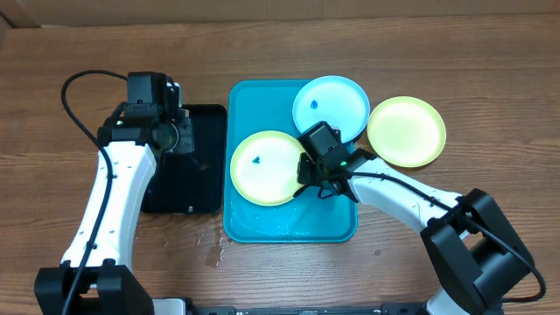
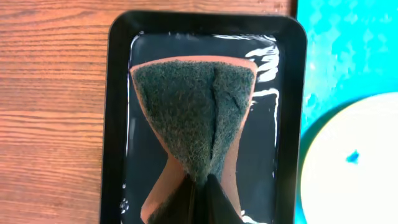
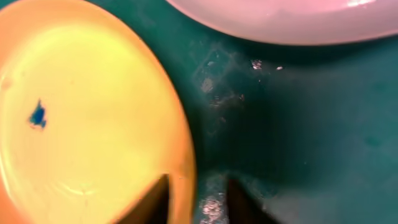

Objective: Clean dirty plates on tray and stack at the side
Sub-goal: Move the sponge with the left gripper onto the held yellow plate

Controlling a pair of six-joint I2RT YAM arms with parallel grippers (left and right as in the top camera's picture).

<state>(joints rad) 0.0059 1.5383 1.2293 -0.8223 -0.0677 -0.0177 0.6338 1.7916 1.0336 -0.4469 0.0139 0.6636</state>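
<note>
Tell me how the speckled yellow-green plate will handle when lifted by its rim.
Probably stiff and light: the plate looks like thin, shallow plastic. Likely slippery, since the tray shows wet sheen beside it. Gripped at one edge, it may tilt.

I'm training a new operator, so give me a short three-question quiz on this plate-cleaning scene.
1. True or false: one yellow plate lies off the blue tray.
2. The left claw holds: A a plate, B a sponge, C nothing.
3. Which plate's rim does the right claw straddle?
Key: 1 true; 2 B; 3 the specked yellow plate on the tray.
</note>
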